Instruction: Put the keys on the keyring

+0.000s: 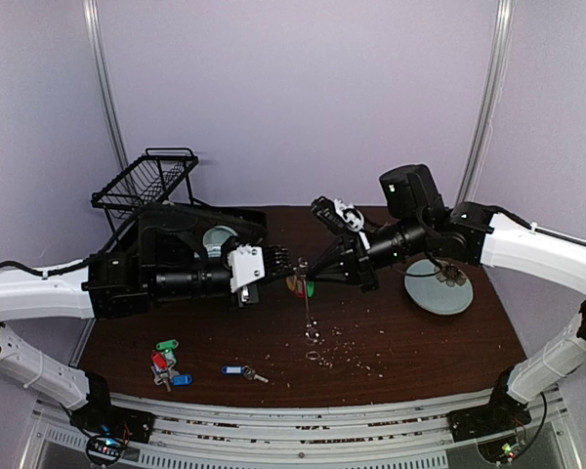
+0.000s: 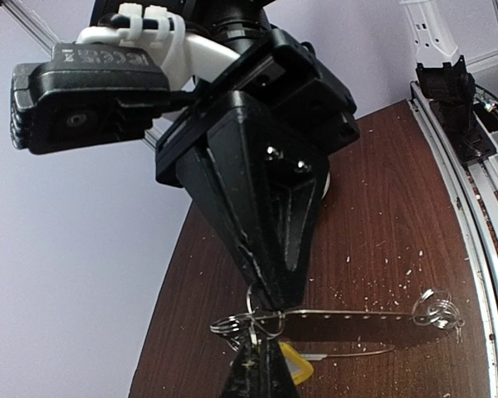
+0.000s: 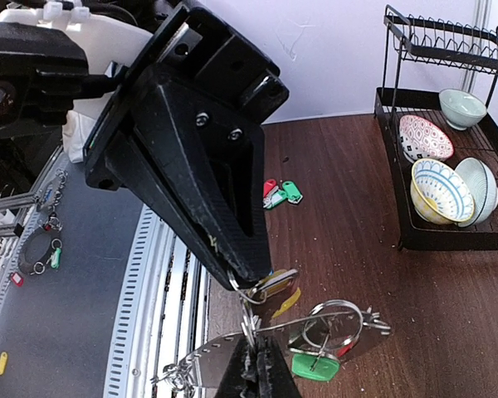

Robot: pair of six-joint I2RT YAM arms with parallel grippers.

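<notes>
- Two robot arms meet tip to tip above the middle of a dark wooden worktop (image 1: pixel 420 342).
- Left end effector (image 3: pixel 249 280): closed, pinching the keyring (image 2: pixel 357 315) at its rim, where a small wire ring sits.
- Right end effector (image 2: pixel 270 300): closed, gripping the same end of the keyring, almost touching the left one.
- From that shared pinch, the keyring's long axis slopes down towards the worktop. Its free end is close to the surface; I cannot tell whether it touches.
- A green-tagged key (image 3: pixel 314 365) and a yellow-tagged key (image 3: pixel 284 300) hang at the held end.
- The loose keys (image 1: pixel 166 360) lie clustered on the worktop, near the front edge and well apart from the keyring, on the left arm's side.
- A single blue-tagged key (image 1: pixel 242 371) lies between that cluster and the keyring, long axis roughly side to side, tag to the left.
- The left arm looks nearer to both. It would have to let go of the keyring and reach down towards its own base.
</notes>
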